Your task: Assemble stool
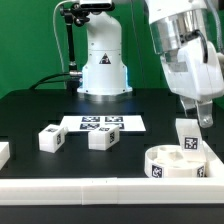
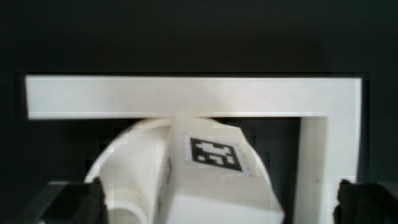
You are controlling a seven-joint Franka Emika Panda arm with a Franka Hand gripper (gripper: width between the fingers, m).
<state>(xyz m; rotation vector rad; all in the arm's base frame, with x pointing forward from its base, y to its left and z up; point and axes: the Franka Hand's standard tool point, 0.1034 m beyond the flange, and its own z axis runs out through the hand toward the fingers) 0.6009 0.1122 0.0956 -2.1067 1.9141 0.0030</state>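
My gripper stood open, jaws flanking leg on seat. I judged best: rise straight, no nudging leg, then fetch loose leg from worktop.

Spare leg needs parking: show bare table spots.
Free: black table between the two loose legs and the front rail; between the marker board and the robot base. Crowded: the exterior view's right, where the seat and an upright leg sit.
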